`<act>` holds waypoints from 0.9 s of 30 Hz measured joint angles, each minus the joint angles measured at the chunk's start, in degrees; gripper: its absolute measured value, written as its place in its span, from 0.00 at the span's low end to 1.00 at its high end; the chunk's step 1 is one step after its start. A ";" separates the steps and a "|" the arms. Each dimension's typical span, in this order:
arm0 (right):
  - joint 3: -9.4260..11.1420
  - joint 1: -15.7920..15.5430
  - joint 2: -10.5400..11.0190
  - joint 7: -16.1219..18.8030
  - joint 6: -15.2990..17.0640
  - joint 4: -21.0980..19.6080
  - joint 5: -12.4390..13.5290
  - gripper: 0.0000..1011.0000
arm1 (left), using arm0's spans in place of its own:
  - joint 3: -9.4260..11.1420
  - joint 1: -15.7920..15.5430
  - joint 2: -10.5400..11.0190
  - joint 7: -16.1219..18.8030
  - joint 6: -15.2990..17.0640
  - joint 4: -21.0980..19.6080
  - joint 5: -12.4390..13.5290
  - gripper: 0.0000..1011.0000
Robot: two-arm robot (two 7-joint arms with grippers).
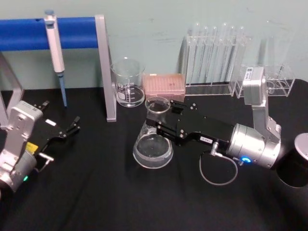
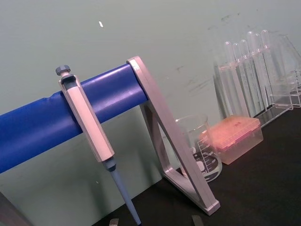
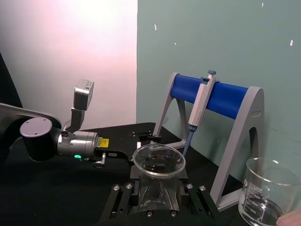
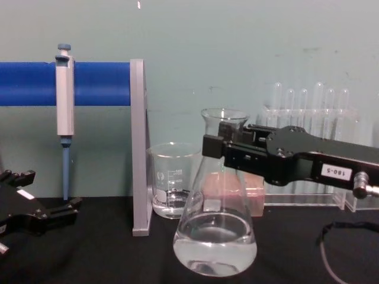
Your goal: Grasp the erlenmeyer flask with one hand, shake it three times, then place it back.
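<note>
Just behind my right end effector (image 1: 159,124), clenched on the narrow neck of the erlenmeyer flask (image 1: 153,144), stand a glass beaker (image 1: 128,83), a pink pipette tip box (image 1: 165,84) and racked test tubes (image 1: 215,57). The conical flask is upright over the black tabletop (image 1: 96,192), clear liquid shallow in its wide base; the beaker holds a little too. My left end effector (image 1: 67,130) lies released at far left, near the pipette (image 1: 55,48) hanging on a blue-barred stand (image 1: 105,67)

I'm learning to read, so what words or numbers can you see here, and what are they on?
"180-5", as best it reads: white label on the right hand.
Beaker scale: numbers, "400" among them.
Erlenmeyer flask markings: too blurred.
Yellow sticker on the left arm: too small.
</note>
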 joint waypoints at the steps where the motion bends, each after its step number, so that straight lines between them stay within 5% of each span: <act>1: -0.01 -0.03 0.09 -0.08 -0.03 -0.07 0.06 0.45 | 0.00 0.00 0.00 0.00 0.00 0.00 0.00 0.99; 27: -0.30 -0.67 0.78 -0.65 -1.21 2.88 -1.50 0.45 | 0.00 0.00 0.00 0.00 0.00 0.00 0.00 0.99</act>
